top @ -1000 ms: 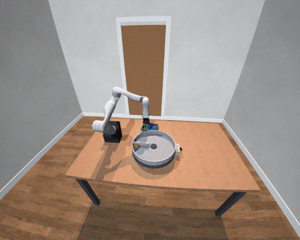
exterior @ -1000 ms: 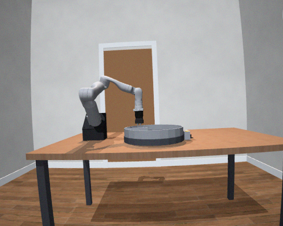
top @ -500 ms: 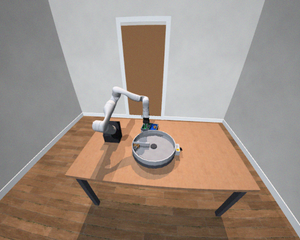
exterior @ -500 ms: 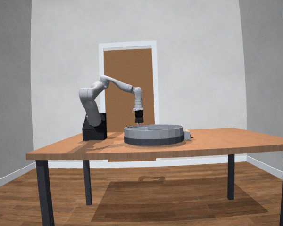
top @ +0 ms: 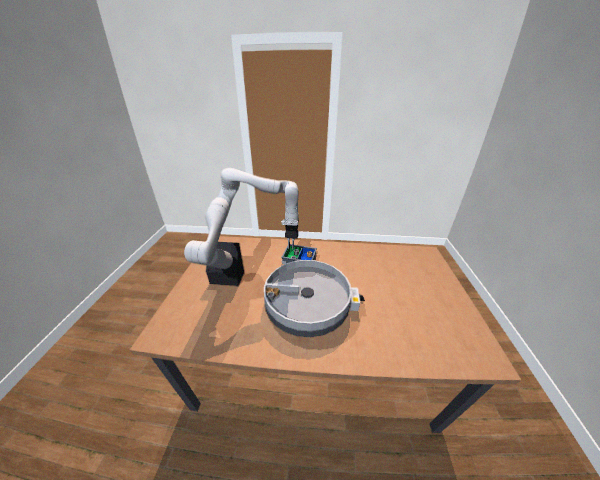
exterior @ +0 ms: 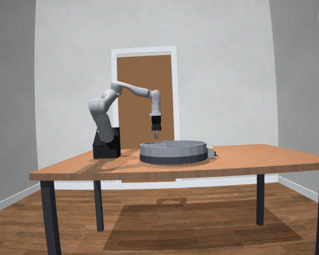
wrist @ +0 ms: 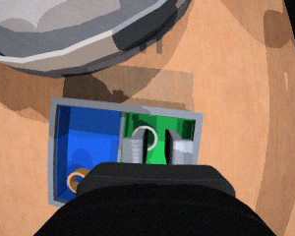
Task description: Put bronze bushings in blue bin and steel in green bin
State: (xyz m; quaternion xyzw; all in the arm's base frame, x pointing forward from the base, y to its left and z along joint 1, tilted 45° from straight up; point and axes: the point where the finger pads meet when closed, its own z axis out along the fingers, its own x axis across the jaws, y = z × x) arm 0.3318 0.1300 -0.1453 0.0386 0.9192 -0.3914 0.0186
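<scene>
My gripper [top: 291,248] [exterior: 156,138] [wrist: 155,141] is above the green bin [wrist: 159,122], fingers parted with nothing between them. A steel bushing [wrist: 146,127] lies in that bin, partly behind the left finger in the wrist view. The top view hints at more grey in there, too small to tell. A bronze bushing [top: 309,253] [wrist: 71,182] is in the blue bin [wrist: 90,147], near its wall. The turntable [top: 316,307] [exterior: 173,151] carries a small cluster of bronze bushings [top: 274,291], with something grey beside them, against the inner bar. The gripper body hides the bins' near part in the wrist view.
The turntable's high rim [top: 310,326] stands close to the bins. A straight bar [top: 290,289] crosses the turntable's left part. A small white box [top: 355,302] [exterior: 210,152] with a yellow mark is at its right side. The arm's black base [top: 225,276] [exterior: 106,151] stands left.
</scene>
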